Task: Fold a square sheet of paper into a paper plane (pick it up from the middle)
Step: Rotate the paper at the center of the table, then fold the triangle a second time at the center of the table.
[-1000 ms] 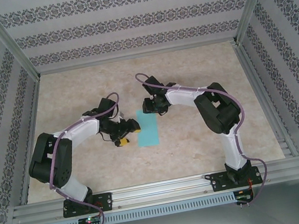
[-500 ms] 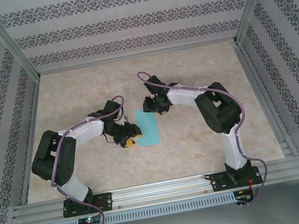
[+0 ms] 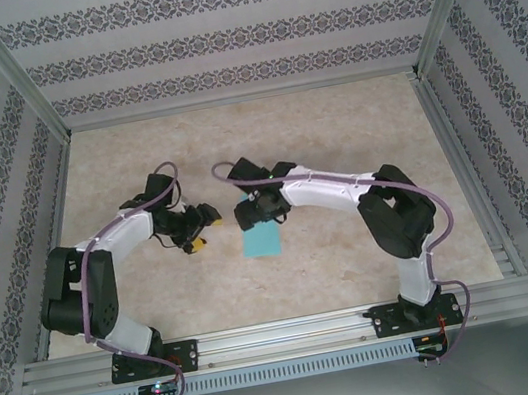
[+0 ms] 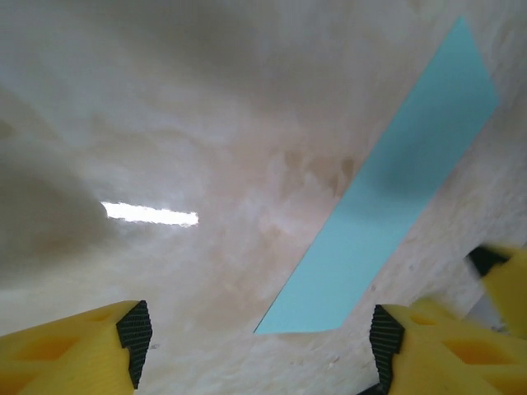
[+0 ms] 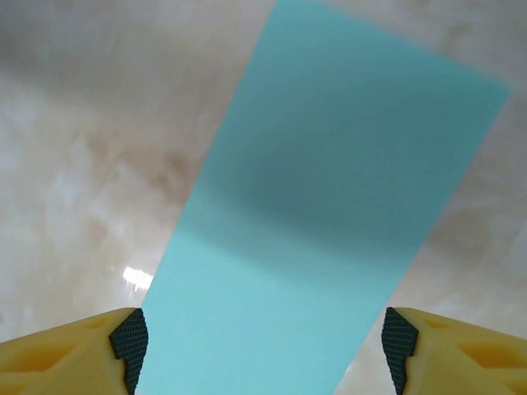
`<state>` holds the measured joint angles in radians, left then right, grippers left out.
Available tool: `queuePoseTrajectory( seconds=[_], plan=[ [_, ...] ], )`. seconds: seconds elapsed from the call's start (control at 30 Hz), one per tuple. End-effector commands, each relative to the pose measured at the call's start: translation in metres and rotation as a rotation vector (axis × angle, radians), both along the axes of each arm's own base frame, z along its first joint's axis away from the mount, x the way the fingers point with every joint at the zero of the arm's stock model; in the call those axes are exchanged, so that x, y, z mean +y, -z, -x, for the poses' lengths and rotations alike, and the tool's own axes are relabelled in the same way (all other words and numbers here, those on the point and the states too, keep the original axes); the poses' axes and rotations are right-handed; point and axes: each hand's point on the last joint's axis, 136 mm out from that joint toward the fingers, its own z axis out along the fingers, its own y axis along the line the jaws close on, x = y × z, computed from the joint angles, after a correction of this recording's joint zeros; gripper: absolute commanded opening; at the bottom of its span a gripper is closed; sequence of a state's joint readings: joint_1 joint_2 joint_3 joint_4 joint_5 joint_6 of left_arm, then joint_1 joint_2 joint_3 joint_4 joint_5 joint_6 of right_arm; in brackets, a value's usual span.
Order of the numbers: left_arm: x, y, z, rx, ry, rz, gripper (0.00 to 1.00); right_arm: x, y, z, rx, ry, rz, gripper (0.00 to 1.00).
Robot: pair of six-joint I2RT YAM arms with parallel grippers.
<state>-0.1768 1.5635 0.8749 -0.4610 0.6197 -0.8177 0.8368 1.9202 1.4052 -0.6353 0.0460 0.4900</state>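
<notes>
The sheet of paper (image 3: 264,240) lies flat on the table as a narrow turquoise rectangle. My right gripper (image 3: 252,218) hovers over its far end and hides that part. In the right wrist view the paper (image 5: 329,206) spans almost the whole gap of the open right gripper (image 5: 263,341), with nothing pinched. My left gripper (image 3: 203,233) is to the left of the sheet, apart from it. In the left wrist view the left gripper (image 4: 259,346) stands open and the paper (image 4: 395,206) runs off diagonally to the upper right. The paper plane is out of view.
The marbled beige table (image 3: 333,125) is ringed by patterned walls (image 3: 237,35). An aluminium rail (image 3: 287,335) carrying both arm bases runs along the near edge. Open table stretches behind and to the right of the sheet.
The right gripper has moved left onto the paper's far end and opened. The left gripper has drawn back to the left, away from the sheet, closing partway and opening again.
</notes>
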Motion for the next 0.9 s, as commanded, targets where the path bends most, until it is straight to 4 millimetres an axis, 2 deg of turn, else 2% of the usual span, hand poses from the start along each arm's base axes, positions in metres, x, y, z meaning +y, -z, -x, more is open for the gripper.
queuePoseTrajectory(
  seconds=[0.0,0.13,0.33,0.57,0.87],
  plan=[
    [0.019,0.005,0.007,0.024,-0.033,-0.027,0.8,-0.01,0.005,0.024,0.008,-0.065,0.147,0.84],
    [0.032,0.008,0.007,0.029,-0.075,-0.032,0.89,0.0,0.014,0.036,0.029,-0.081,0.18,0.91],
    [0.037,0.011,0.008,0.026,-0.075,-0.048,0.98,0.008,0.033,0.041,0.079,-0.094,0.192,0.92],
    [0.035,0.011,0.01,0.027,-0.067,-0.037,1.0,0.01,0.048,0.041,0.108,-0.098,0.218,0.91],
    [0.032,0.01,0.008,0.025,-0.057,-0.025,1.0,-0.007,0.069,0.043,0.135,-0.091,0.279,0.81]
  ],
)
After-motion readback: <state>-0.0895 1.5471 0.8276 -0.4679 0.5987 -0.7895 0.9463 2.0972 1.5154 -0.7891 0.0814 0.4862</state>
